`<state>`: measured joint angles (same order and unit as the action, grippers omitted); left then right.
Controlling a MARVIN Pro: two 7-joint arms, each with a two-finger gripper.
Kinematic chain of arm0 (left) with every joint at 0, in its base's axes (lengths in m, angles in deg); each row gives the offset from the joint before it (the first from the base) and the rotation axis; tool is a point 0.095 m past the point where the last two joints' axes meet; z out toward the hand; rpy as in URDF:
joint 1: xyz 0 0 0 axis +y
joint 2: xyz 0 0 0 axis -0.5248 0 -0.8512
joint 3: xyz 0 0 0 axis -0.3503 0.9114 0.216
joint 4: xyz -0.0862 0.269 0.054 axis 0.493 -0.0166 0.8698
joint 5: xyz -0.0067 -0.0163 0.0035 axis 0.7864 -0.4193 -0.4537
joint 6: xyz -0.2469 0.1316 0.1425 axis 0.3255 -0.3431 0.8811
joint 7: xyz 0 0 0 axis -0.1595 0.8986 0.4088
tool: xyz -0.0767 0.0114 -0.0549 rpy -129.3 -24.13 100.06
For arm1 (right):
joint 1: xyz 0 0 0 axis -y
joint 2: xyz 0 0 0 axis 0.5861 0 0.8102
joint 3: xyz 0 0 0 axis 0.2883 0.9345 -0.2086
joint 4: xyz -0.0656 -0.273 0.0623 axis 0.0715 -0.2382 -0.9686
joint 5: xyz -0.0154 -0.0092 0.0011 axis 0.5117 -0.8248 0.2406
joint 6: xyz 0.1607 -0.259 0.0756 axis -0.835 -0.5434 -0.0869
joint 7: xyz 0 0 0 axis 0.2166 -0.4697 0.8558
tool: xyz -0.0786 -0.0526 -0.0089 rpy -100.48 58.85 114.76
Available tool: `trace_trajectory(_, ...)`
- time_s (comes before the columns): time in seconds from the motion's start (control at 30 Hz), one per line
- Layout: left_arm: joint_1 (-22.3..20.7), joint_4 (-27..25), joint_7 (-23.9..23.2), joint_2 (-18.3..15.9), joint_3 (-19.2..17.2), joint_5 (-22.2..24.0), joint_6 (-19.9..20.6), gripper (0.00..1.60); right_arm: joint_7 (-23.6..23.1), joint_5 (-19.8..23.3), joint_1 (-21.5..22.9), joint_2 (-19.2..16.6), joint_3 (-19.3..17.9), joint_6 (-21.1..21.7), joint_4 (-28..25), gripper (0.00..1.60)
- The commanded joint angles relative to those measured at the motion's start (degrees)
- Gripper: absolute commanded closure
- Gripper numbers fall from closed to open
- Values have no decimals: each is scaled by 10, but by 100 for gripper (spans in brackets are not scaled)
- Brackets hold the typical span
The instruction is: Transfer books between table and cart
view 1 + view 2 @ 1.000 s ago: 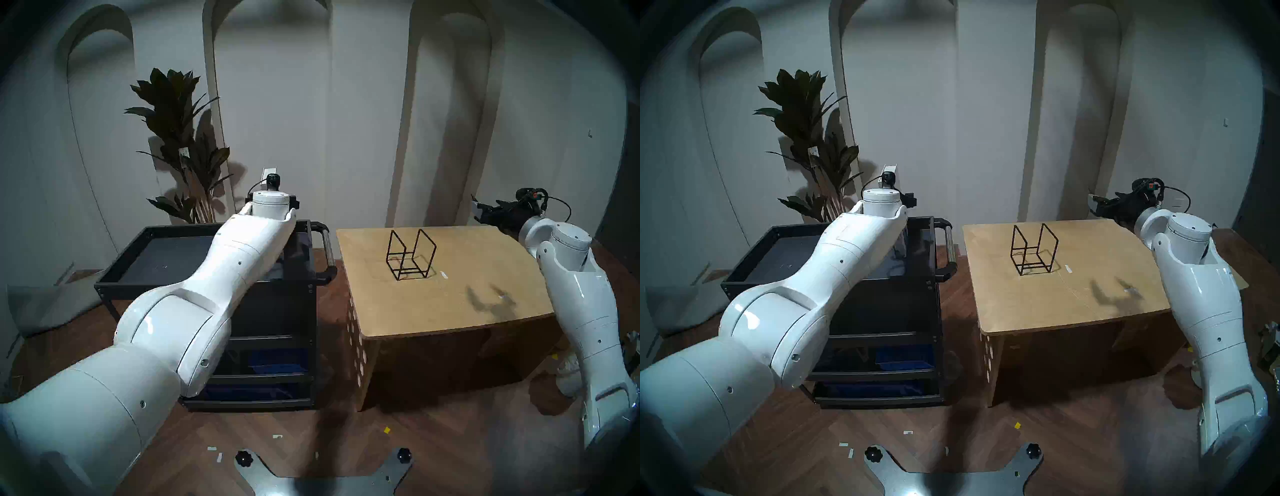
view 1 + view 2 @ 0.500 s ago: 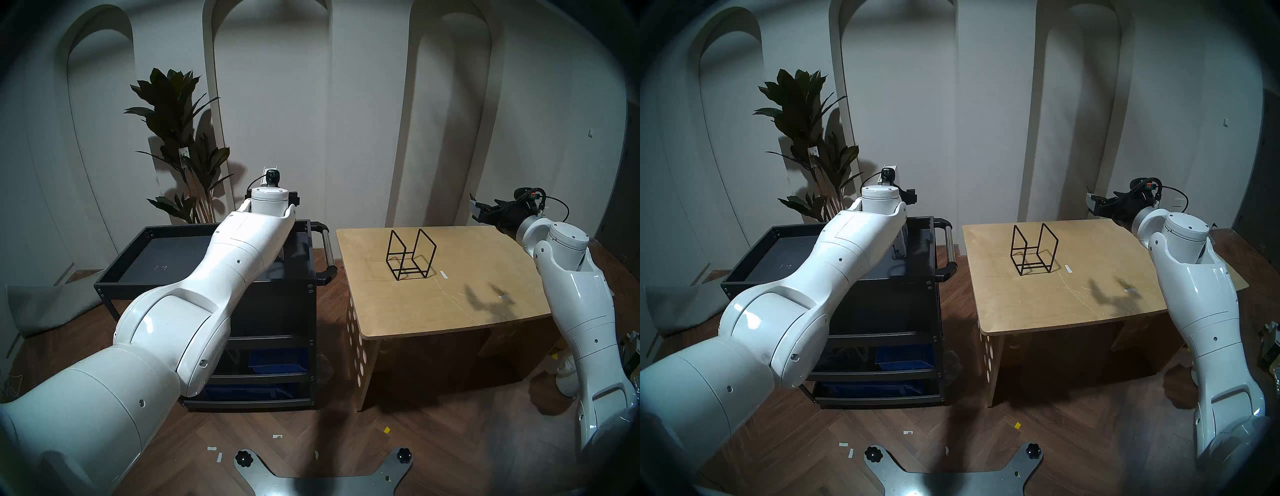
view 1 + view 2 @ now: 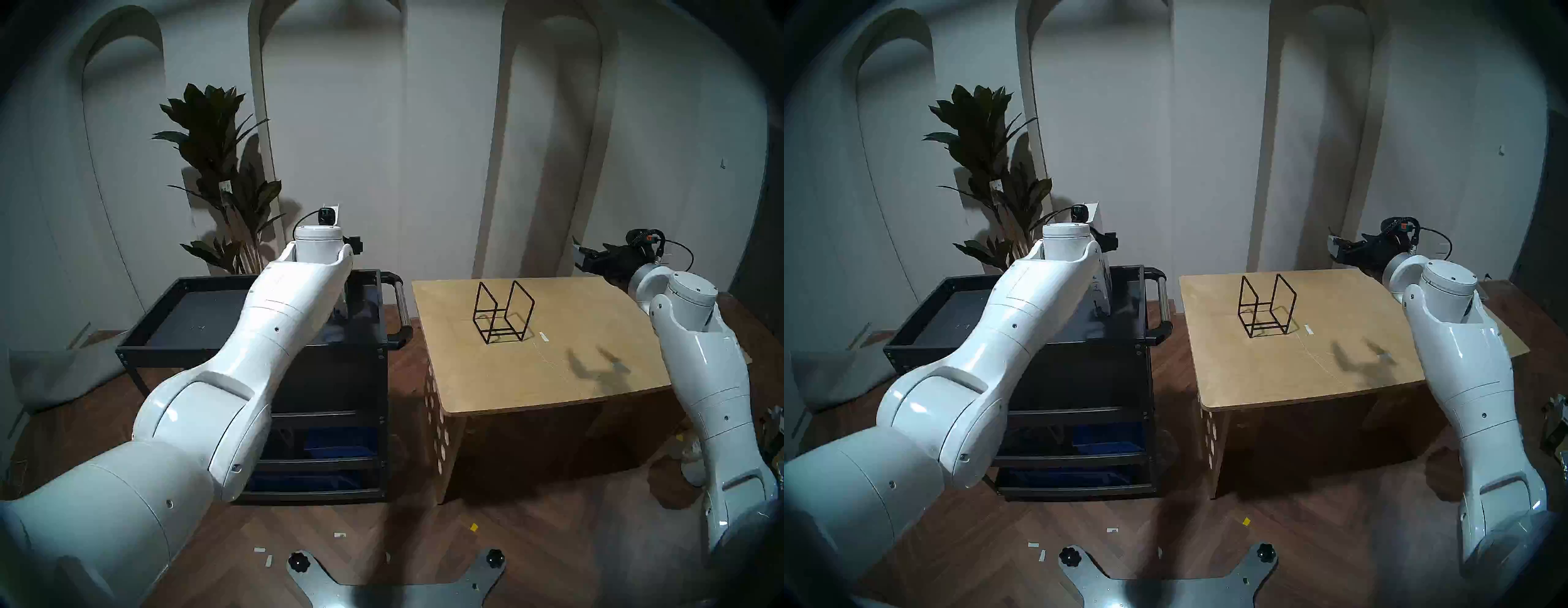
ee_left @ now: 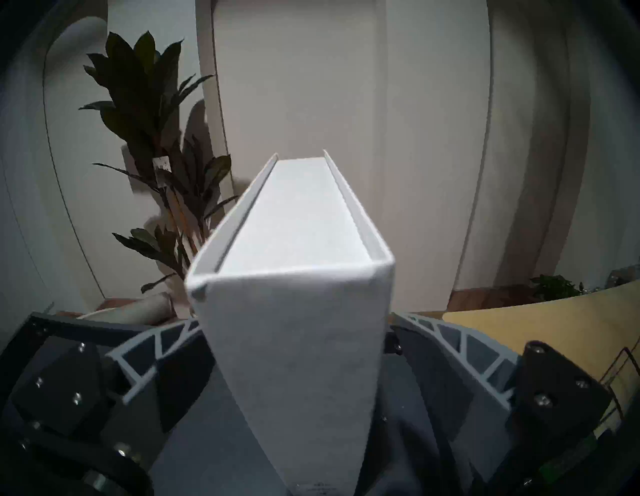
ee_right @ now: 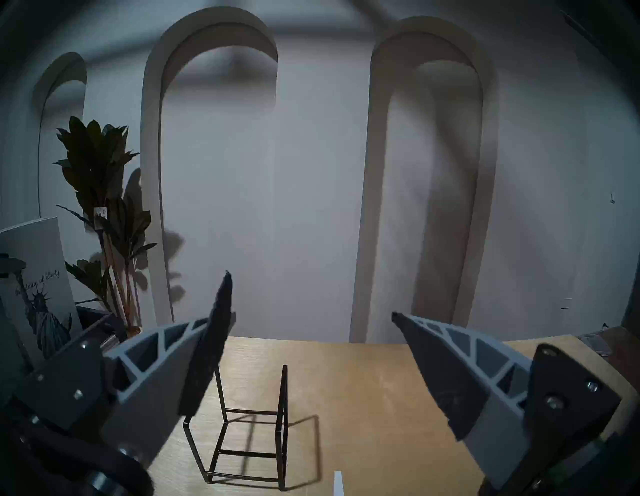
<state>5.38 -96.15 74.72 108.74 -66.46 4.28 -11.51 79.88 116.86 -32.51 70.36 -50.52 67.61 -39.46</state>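
One white book (image 4: 294, 311) stands on the cart (image 3: 169, 339) between the open left fingers; the right gripper (image 5: 311, 346) gapes empty.

The white hardcover book (image 4: 294, 346) is standing upright between my open left fingers (image 4: 156, 346), on the right part of the black cart's tray top (image 3: 987, 297), its spine facing my wrist and its page block pointing away. Its cover is showing dark script and a statue drawing. The plywood bench (image 3: 551, 369) is standing just right of the cart.
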Motion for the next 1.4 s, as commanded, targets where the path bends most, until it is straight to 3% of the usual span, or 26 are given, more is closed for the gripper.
trace_trajectory(0.0, 13, -67, -8, -10, 1, 2, 5, 0, -3, 0, 14, 0, 1, -3, -10, 0)
trace_trajectory(0.43, 56, -146, -12, -34, 2, 5, 27, 0, -5, 1, 9, 9, 1, -1, -14, 0)
trace_trajectory(0.83, 120, -241, 5, -82, -32, 3, 48, 0, -11, 9, 1, 34, 26, -1, -16, 0)
trace_trajectory(1.37, 227, -357, 7, -136, -79, 0, -7, 0, -9, 24, 4, 80, 71, -9, -11, 0)
